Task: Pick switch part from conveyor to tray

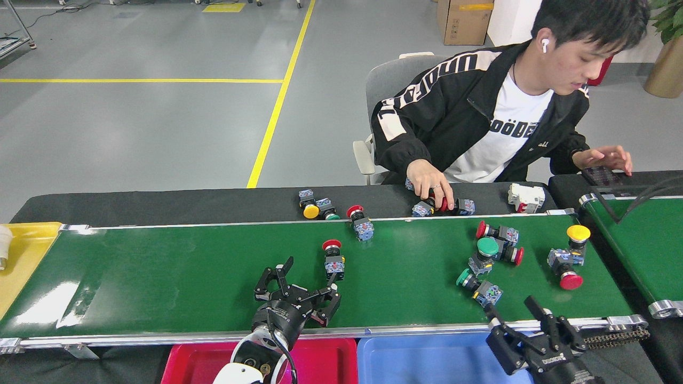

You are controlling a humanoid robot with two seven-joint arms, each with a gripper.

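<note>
The conveyor (176, 277) runs across the head view as a wide green belt. Several switch parts lie on it. The nearest one has a red cap (333, 260). My left gripper (309, 282) hovers open over the belt just below and left of it, its right finger close to the part's body, nothing held. Another red-capped part (362, 224) lies by the far rail. Only a strip of the red tray (325, 360) shows under the near rail, behind my left arm. My right gripper (509, 308) is open and empty at the near rail.
More switch parts cluster on the right of the belt (493, 248), (568, 256), (477, 288). A person sits behind, one hand (435, 192) on parts on the black table. A blue bin (427, 360) adjoins the tray. There is a yellow tray (21, 261) at the left and a second belt (640, 245) at the right.
</note>
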